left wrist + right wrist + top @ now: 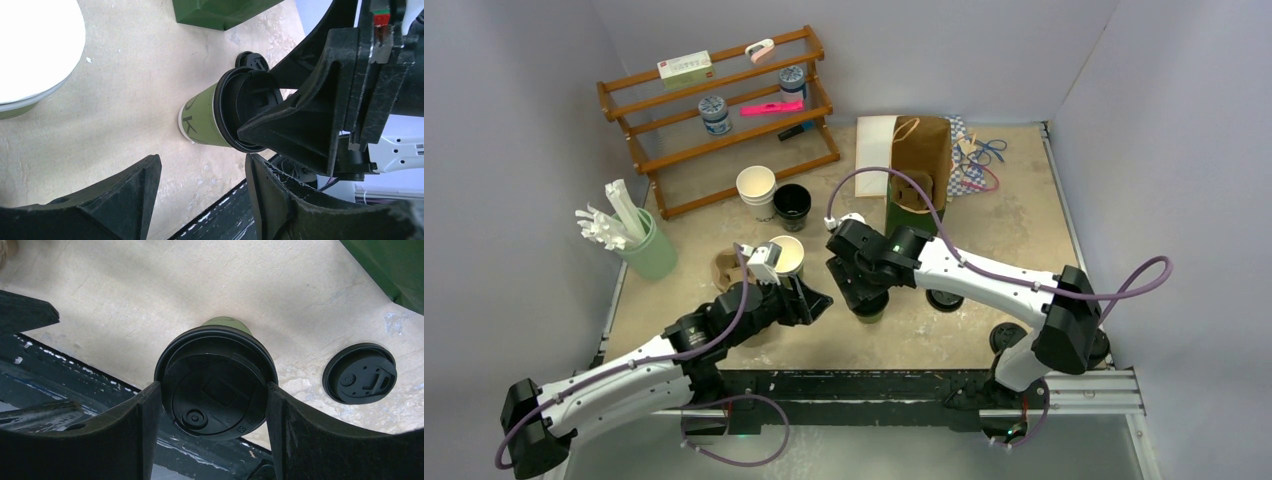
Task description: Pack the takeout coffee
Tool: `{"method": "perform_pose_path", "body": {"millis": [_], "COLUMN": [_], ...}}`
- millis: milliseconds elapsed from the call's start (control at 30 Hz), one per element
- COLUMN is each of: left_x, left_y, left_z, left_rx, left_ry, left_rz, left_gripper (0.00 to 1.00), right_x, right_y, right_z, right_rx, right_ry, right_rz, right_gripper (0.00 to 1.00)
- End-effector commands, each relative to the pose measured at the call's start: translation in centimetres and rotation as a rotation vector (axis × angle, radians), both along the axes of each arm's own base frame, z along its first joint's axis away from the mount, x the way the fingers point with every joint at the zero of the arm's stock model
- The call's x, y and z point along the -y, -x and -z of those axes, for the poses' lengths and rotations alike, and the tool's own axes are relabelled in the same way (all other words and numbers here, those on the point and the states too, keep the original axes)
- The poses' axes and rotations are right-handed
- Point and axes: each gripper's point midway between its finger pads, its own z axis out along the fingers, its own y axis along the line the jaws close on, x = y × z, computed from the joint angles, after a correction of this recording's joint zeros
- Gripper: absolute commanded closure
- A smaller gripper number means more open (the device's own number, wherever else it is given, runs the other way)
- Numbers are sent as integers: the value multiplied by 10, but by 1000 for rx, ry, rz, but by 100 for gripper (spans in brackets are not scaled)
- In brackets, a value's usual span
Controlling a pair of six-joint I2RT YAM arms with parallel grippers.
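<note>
right gripper (213, 392) is clamped on the small olive-green paper cup with round black plastic sip lid (202, 117), standing on the beige bench (1014, 220). left gripper (202, 167) spread apart at its 9 o'clock, loose black plastic lid (360, 373) at 3

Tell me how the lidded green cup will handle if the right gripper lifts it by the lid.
The takeout coffee's paper wall probably dents under a hard squeeze. The right gripper seems to clamp the black lid, smooth plastic, so it may slip or pop off. Narrower base than top: likely tippy if nudged.
</note>
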Motion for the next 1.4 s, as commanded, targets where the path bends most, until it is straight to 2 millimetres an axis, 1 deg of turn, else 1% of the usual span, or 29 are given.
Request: {"method": "perform_pose_path", "body": {"millis": [0, 33, 67, 167, 200, 367, 500, 567, 633, 667, 767, 833, 900, 933, 1033, 1100, 1133, 1200, 1267, 1300, 1367], "left_x": [3, 2, 2, 2, 3, 10, 15, 15, 14, 13, 17, 22, 29, 32, 40, 44, 46, 53, 59, 62, 68], "left_y": [1, 0, 0, 0, 0, -4, -6, -7, -9, -10, -12, -12, -11, -12, -17, -21, -22, -25, -28, -30, -34], "left_z": [-21, -19, -18, -19, -19, -18, -18, -18, -17, -16, -11, -8, -8, -10, -17, -21, -23, -24, -26, -28, -31], "left_rx": [39, 38, 37, 41, 41, 45, 58, 70, 79, 87, 93, 91, 104, 116, 159, 178, 188, 195, 204, 208, 218], "left_ry": [13, 7, 3, -6, -13, -53, -71, -78, -91, -99, -113, -121, -115, -111, -117, -136, -143, -150, -143, -135, -113], "left_rz": [39, 37, 37, 43, 45, 65, 85, 87, 83, 83, 97, 117, 148, 162, 180, 191, 199, 212, 221, 221, 217], "left_gripper": [35, 35, 35, 35, 35, 36, 37, 37, 38, 38, 39, 40, 41, 42, 44, 47, 48, 51, 55, 57, 61], "right_x": [1, 1, 1, 2, 1, 2, 6, 8, 12, 14, 20, 23, 24, 27, 34, 41, 45, 56, 70, 80, 94], "right_y": [6, 6, 6, 6, 6, 5, 4, 3, 1, -1, -4, -7, -9, -11, -13, -12, -12, -11, -10, -10, -8], "right_z": [6, 8, 9, 5, 1, -15, -25, -27, -25, -22, -12, -12, -20, -29, -48, -55, -57, -57, -52, -46, -39], "right_rx": [-24, -23, -21, -1, 7, 48, 70, 85, 87, 86, 67, 75, 102, 126, 181, 205, 214, 226, 239, 243, 252], "right_ry": [-20, -24, -26, -60, -78, -134, -151, -163, -159, -153, -164, -179, -207, -227, -275, -298, -306, -302, -286, -271, -261], "right_rz": [-29, -26, -20, -13, -15, -16, -1, 10, 30, 44, 75, 98, 112, 123, 154, 179, 192, 239, 306, 345, 410], "right_gripper": [44, 42, 37, 10, 2, 1, 1, 1, 1, 2, 9, 14, 17, 18, 22, 26, 29, 39, 52, 57, 66]}}
